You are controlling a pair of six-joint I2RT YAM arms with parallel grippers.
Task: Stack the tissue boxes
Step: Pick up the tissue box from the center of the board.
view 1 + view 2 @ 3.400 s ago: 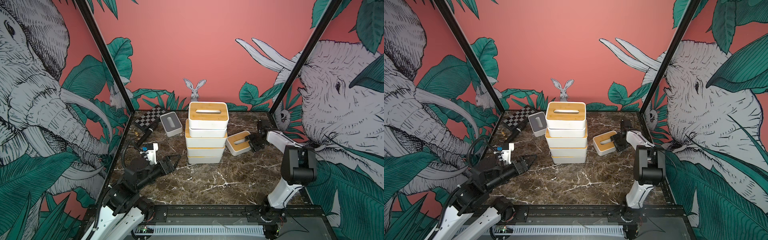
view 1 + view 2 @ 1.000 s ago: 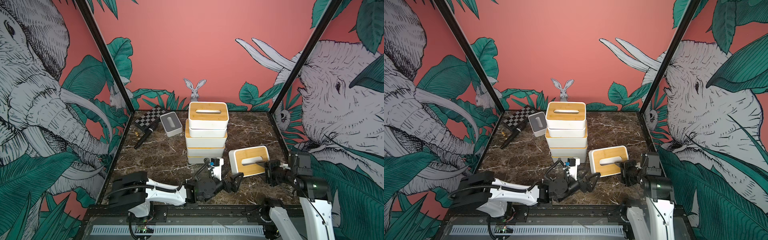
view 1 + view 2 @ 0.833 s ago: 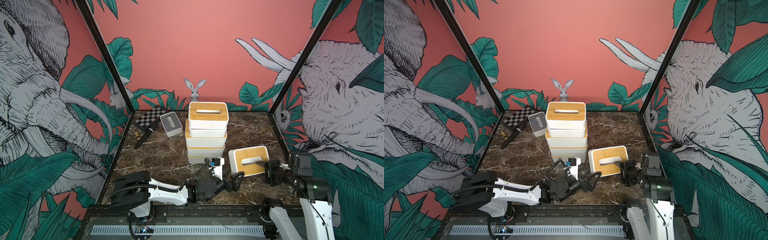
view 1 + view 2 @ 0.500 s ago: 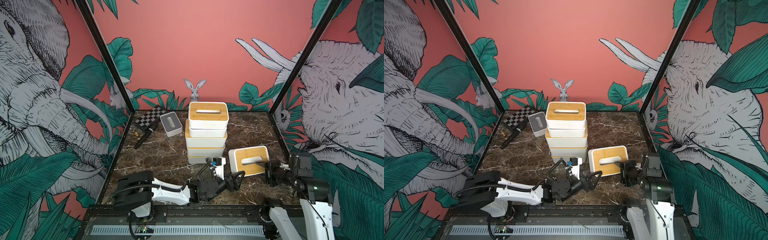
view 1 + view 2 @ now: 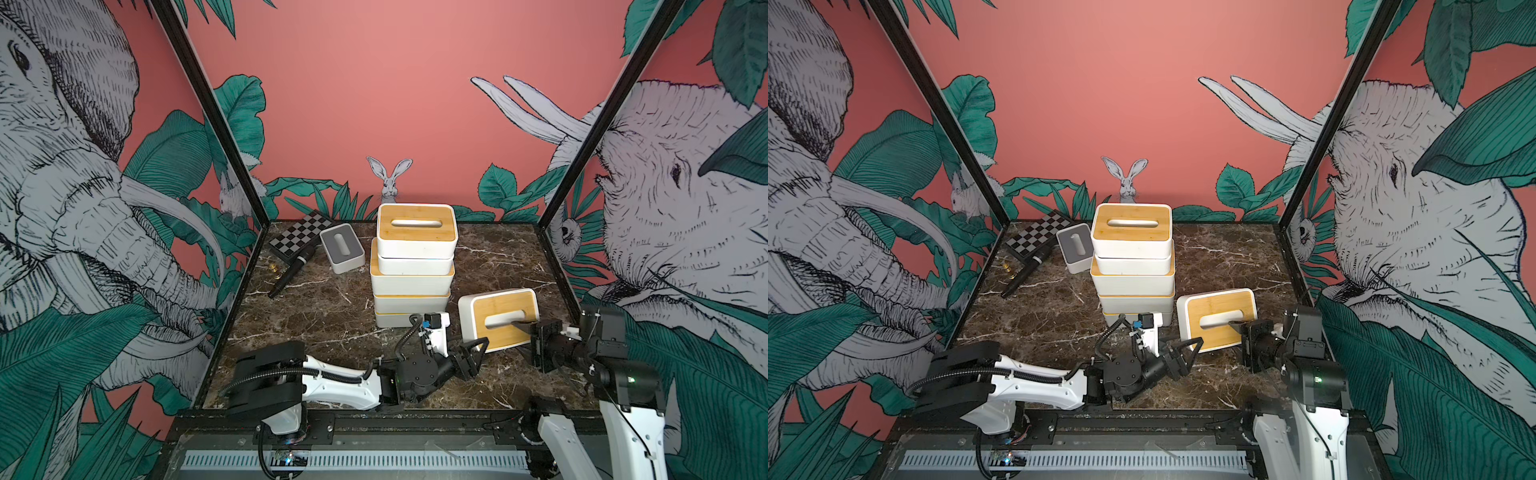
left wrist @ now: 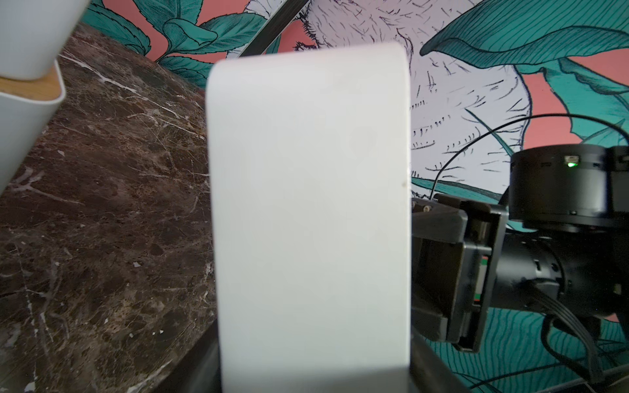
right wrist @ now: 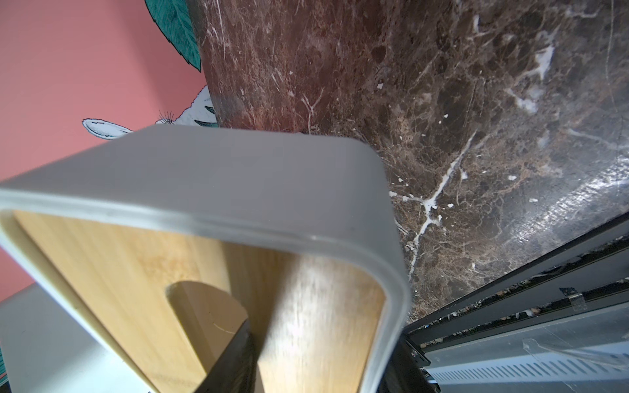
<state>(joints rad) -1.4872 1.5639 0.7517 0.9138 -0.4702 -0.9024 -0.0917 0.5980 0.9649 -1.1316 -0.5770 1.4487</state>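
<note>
Holding a bamboo-lid tissue box point(image 5: 486, 307) tilted over the counter point(image 5: 498, 257), right tool point(image 5: 524, 328) clamped on its end wall, one finger through the slot, left tool point(image 5: 478, 353) at its opposite lower end, grip cannot be told, five-box stack point(image 5: 411, 274) just beyond it.

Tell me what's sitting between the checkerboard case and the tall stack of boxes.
One grey-lidded tissue box, visible in both top views.

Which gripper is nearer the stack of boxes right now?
Left. The left gripper sits just in front of the stack, at its right; the right gripper is farther right, beyond the tilted box it holds.
</note>
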